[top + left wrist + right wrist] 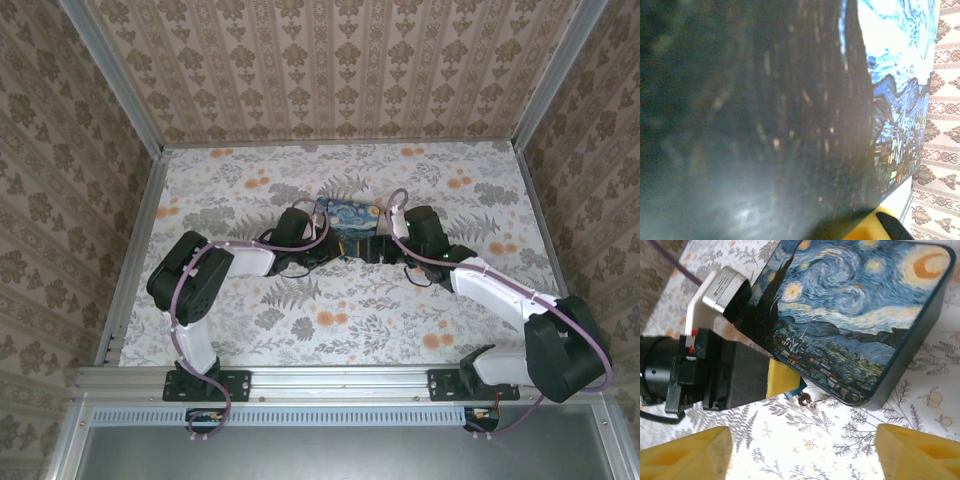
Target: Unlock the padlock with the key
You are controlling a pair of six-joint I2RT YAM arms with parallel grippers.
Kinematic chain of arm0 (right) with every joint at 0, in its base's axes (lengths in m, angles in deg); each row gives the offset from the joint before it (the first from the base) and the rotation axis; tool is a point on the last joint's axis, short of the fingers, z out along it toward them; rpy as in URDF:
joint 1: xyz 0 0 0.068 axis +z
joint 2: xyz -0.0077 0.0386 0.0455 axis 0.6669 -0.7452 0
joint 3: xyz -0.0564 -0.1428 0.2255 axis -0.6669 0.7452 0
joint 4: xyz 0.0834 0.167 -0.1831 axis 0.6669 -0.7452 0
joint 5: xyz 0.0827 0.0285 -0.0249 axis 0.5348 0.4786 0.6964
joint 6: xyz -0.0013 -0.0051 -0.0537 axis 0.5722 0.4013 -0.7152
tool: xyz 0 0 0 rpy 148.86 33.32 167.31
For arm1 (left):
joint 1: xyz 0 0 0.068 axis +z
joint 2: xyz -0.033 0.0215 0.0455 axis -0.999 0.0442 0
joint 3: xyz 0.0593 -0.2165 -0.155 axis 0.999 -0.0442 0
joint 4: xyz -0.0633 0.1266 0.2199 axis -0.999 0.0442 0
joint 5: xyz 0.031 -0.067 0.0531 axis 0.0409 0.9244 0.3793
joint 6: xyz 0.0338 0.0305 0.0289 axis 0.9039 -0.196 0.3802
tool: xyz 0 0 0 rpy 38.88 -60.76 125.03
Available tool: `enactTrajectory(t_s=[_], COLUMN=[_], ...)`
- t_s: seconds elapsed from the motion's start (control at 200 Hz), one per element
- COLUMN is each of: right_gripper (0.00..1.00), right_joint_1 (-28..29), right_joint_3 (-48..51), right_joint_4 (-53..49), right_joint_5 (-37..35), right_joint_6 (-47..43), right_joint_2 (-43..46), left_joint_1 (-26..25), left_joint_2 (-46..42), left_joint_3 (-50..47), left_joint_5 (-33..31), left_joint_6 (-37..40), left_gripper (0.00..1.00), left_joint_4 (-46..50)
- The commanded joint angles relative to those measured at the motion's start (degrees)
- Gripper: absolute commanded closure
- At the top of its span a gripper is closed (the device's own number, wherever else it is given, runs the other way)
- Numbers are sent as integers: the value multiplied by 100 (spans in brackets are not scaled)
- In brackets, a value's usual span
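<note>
**Withdrawal from the padlock, right jaws spread and empty**

Nearest the lens, the right gripper [802, 455] hangs low over the table [400, 320] with its jaws set wide apart and nothing between them. Straight ahead of it lies the box [850, 315], flat on the floral cloth. The left gripper [785, 385] has its tip against the box's near edge and its jaws drawn narrow. The padlock [799, 389], a tiny teal-dark body, sits at that tip, just beside the box's lower edge, and appears to be pinched there, though the contact is too small to confirm. A small metal piece [805, 400] hangs from the padlock's lower end, touching or nearly touching the cloth. Whether it is the key or the shackle cannot be told. From above, the two grippers face each other closely at the front of the box, the left one [335, 245] on its side and the right one [385, 245] opposite.

The step in hand reads as withdrawal: one arm steadies the lock while the other opens to back away. The next move would call for a retreat of the open right jaws away from the lock. The left grip must not slip on so small a body.
</note>
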Motion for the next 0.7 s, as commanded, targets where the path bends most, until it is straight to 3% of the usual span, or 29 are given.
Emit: enactTrajectory(t_s=[0.0,0.045,0.24,0.415,0.59,0.695], right_gripper=[9,1,0,0,0,0], right_joint_1=[54,59,-46,-134,-431,-466], right_joint_3=[-249,-293,-601,-650,-893,-892], right_joint_4=[-385,-473,-797,-704,-1159,-1003], right_joint_5=[-594,-743,-1819,-3278,-3442,-3362], right_joint_6=[-432,-521,-702,64,501,-447], right_joint_2=[-53,-41,-46,-249,-219,-151], left_joint_1=[32,32,34,32,38,41], left_joint_2=[-249,-249,-287,-344,-344,-345], left_joint_3=[168,168,173,179,230,260], left_joint_5=[-8,-8,-7,-7,31,41], left_joint_6=[183,183,191,196,249,288], left_gripper=[100,100,100,100,100,100], left_joint_4=[89,96,102,107,157,205])
